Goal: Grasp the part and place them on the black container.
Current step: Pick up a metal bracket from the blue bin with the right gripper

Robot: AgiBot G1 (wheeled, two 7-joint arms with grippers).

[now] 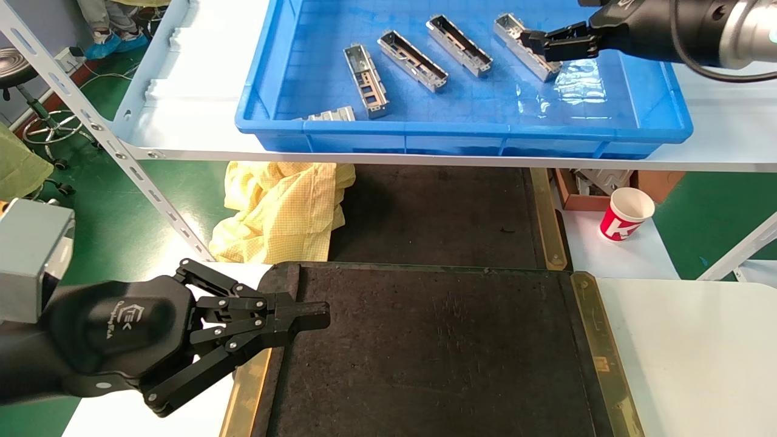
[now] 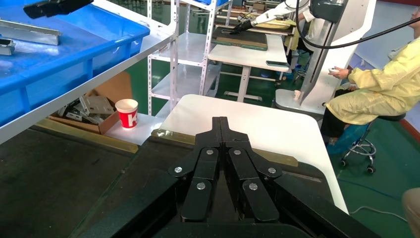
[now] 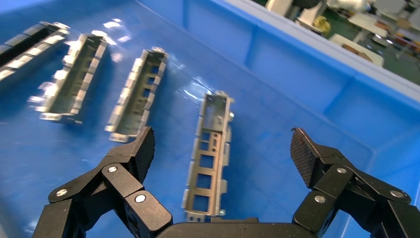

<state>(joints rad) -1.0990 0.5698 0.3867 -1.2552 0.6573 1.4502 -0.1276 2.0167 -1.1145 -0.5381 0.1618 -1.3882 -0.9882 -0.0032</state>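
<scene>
Several silver-grey metal parts lie in a row inside the blue bin [image 1: 461,130] on the shelf. My right gripper [image 1: 537,44] is open over the rightmost part [image 1: 525,45]. In the right wrist view this part [image 3: 210,153] lies lengthwise between the spread fingers of the right gripper [image 3: 223,146], not touching either pad. The black container [image 1: 437,352] lies flat below, with brass side strips [image 1: 598,352]. At its left edge hovers my left gripper [image 1: 322,315], shut and holding nothing; in its own wrist view the left gripper [image 2: 220,121] shows its fingers pressed together.
A yellow cloth [image 1: 279,206] lies bunched under the shelf. A red and white paper cup [image 1: 626,213] stands beside a cardboard box [image 1: 583,194] of metal pieces. A white tabletop [image 1: 698,352] borders the container on the right. A slanted shelf upright [image 1: 121,152] runs at left.
</scene>
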